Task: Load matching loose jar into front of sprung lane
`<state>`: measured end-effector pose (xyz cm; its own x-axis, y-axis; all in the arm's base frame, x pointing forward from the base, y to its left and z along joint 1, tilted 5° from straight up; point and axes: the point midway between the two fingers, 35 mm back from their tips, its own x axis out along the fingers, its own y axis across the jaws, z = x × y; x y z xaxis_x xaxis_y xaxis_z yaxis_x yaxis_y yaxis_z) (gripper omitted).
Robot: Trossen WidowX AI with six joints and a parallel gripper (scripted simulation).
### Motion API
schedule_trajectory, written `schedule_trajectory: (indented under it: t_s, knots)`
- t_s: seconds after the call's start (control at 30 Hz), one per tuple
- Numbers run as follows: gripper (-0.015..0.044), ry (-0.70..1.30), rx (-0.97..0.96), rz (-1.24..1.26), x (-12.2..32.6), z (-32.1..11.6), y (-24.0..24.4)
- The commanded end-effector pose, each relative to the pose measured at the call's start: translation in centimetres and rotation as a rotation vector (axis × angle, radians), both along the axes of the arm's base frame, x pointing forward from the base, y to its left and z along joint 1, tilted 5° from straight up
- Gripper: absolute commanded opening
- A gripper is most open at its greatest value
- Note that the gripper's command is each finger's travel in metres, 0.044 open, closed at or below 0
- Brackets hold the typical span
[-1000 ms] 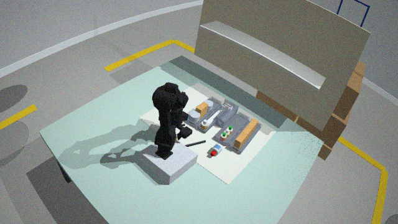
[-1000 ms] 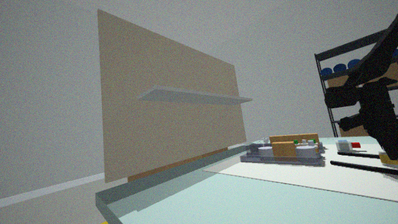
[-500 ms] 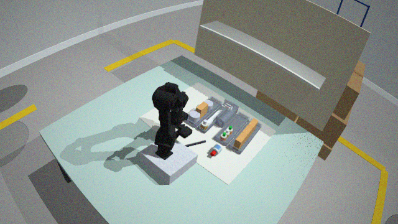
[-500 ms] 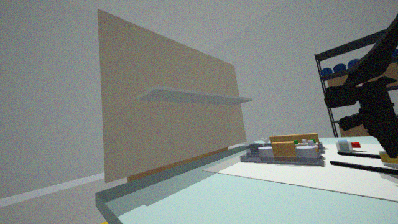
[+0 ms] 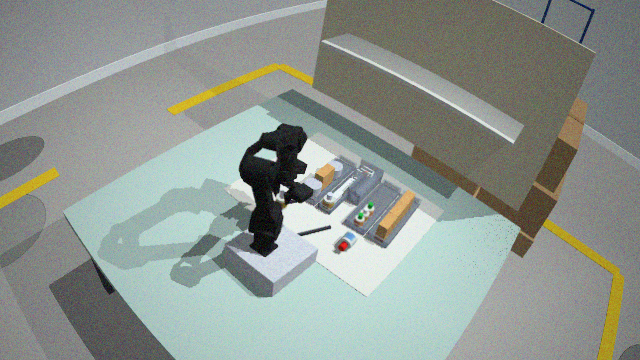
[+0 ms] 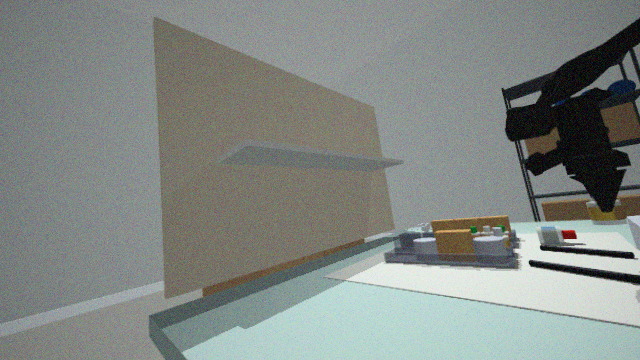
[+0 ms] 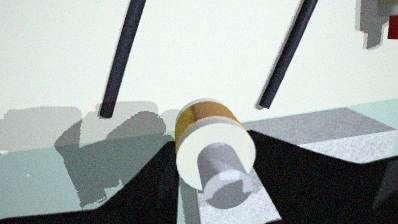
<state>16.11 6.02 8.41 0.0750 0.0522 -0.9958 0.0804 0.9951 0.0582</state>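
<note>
My gripper (image 5: 285, 196) (image 6: 606, 209) (image 7: 210, 143) is shut on a loose jar (image 5: 281, 202) (image 6: 595, 213) (image 7: 215, 111) with an amber band, cream shoulder and grey-white cap. The jar is held above the table near the robot's base, its cap toward the wrist camera and tilted in that view. In the top view it is mostly hidden by the arm. A similar pale-capped amber jar (image 5: 329, 200) stands near the front of the sprung lane, beside the grey block. A long pale strip lies behind it; the pusher plate is not clear.
Green-capped jars (image 5: 365, 215) stand in another lane beside an orange block (image 5: 396, 215) (image 6: 470, 223). A smaller orange block (image 5: 325, 175) (image 6: 454, 242) stands between white round pieces. A red-capped jar (image 5: 346, 242) (image 6: 552, 235) lies in front. Black rods (image 5: 315, 231) (image 6: 585, 251) (image 7: 120, 65) lie on the white mat.
</note>
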Motion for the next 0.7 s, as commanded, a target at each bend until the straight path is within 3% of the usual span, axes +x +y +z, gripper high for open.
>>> schedule_trajectory:
  t_s: [0.0, 0.2, 0.67]
  knots:
    - [0.0, -0.004, 0.004, 0.004, -0.4, 2.0, -0.1]
    - [0.0, -0.004, 0.004, 0.006, -0.3, 2.8, -0.3]
    - [0.0, -0.01, -0.003, 0.041, 5.7, 1.6, -2.3]
